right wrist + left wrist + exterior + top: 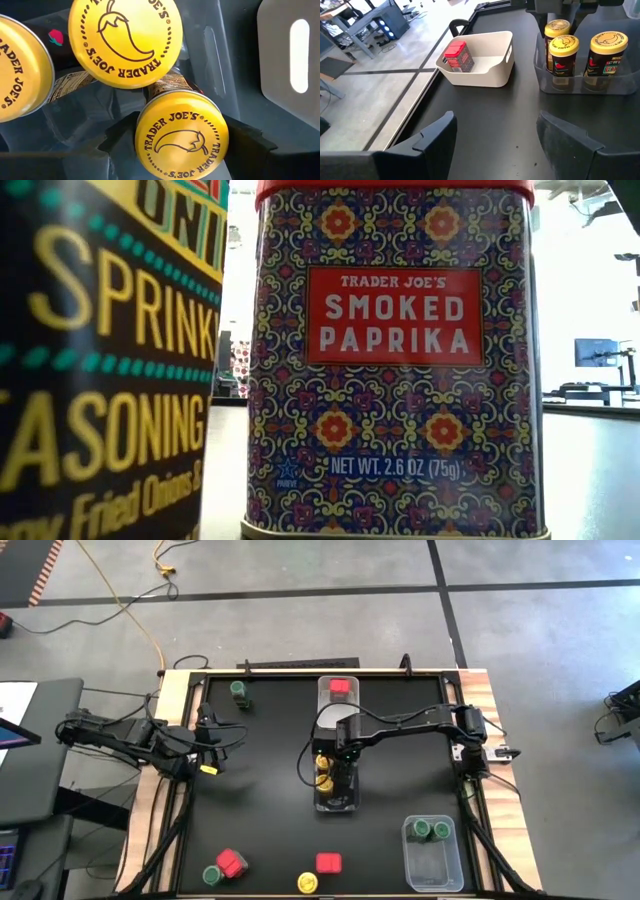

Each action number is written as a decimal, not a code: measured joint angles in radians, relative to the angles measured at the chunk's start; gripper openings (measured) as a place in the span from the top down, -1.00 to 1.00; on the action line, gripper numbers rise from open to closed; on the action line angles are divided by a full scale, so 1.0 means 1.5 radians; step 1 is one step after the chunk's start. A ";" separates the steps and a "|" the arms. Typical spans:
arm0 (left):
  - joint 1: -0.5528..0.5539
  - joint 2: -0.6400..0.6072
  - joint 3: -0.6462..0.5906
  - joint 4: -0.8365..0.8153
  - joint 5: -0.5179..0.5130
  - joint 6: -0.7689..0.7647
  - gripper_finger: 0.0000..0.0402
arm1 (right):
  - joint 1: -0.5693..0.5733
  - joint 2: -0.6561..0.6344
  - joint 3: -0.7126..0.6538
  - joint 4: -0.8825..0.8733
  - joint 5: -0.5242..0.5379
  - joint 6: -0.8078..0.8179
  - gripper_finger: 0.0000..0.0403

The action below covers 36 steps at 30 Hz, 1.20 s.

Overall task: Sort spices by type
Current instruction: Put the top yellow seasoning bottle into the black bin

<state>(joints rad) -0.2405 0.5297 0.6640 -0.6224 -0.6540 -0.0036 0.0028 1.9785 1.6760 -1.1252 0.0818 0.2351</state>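
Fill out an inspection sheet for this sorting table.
Surface: black table.
Job's things: red tin in white bin; yellow jars in centre clear bin; two green jars in right clear bin; loose: back green jar, front red tins, front green jar, front yellow jar.
Clutter: nothing seen.
Grippers: left gripper open, empty; right gripper down at a yellow jar in the centre bin.
Cables: yellow cable on floor.
Surroundings: concrete floor, taped lines.
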 joint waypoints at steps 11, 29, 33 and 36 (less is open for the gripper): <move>0.000 0.000 0.000 0.000 0.000 0.000 -0.30 | -0.004 0.000 0.000 -0.002 0.000 0.000 -0.35; 0.000 0.000 0.000 0.000 0.000 0.000 -0.30 | -0.004 -0.001 0.000 -0.009 -0.001 -0.004 -0.35; 0.000 0.000 0.000 0.000 0.000 0.000 -0.30 | -0.004 -0.001 0.000 -0.011 -0.001 -0.005 -0.35; 0.000 0.000 0.000 0.000 0.000 0.000 -0.30 | -0.004 -0.001 0.000 -0.018 -0.001 -0.006 -0.35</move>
<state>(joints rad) -0.2405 0.5297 0.6640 -0.6227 -0.6540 -0.0036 -0.0025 1.9778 1.6756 -1.1515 0.0807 0.2268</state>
